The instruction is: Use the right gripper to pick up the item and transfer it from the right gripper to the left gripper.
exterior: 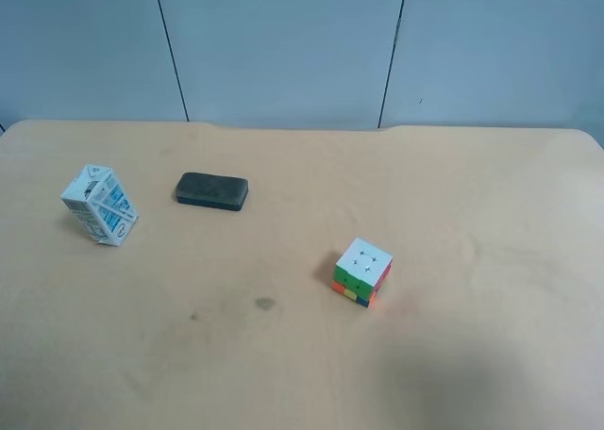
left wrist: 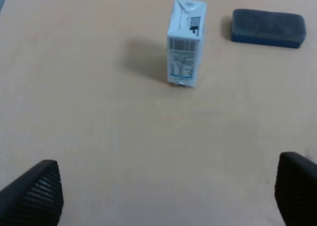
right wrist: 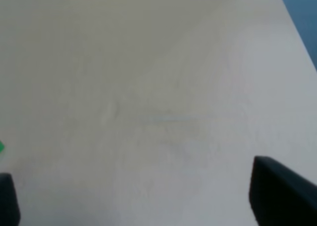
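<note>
Exterior high view, left to right: a small white carton (exterior: 99, 206) with blue print stands on the pale wooden tabletop (exterior: 453, 194) near its left edge, leaning a little. Just to its right, apart from it, lies a flat dark grey pad (exterior: 212, 190). Farther right, nearer the camera and well apart from both, sits a multicoloured puzzle cube (exterior: 362, 271), white face up. Neither arm appears in this view.

Left wrist view: the carton (left wrist: 186, 43) stands upright on the tabletop (left wrist: 99, 127), with the pad (left wrist: 268, 28) beside it and not touching. The two black fingers (left wrist: 34, 194) of the left tool (left wrist: 163, 196) sit at the picture's lower corners, spread wide with only bare tabletop between them; the tool is released and well apart from the carton.

Right wrist view: the right tool (right wrist: 133, 196) also shows its dark fingers (right wrist: 280, 191) at the lower corners, spread and released, holding nothing above the bare tabletop (right wrist: 158, 87). A sliver of green at the picture's edge cannot be identified.
</note>
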`<act>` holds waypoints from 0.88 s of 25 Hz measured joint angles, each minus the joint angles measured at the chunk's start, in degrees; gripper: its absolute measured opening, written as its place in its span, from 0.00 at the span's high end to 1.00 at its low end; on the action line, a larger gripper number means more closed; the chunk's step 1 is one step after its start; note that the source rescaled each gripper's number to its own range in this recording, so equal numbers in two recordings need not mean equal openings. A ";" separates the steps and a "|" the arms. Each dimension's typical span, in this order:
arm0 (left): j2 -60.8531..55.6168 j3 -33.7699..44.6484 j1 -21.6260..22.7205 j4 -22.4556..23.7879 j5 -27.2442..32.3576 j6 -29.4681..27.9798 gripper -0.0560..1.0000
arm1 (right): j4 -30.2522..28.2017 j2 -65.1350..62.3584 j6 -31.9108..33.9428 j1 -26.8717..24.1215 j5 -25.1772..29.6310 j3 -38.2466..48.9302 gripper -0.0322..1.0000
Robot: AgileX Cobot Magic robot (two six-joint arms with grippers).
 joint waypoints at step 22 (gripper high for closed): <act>0.00 0.07 1.00 0.00 0.00 -0.13 0.25 | 0.23 0.00 0.00 -1.69 0.00 0.00 0.17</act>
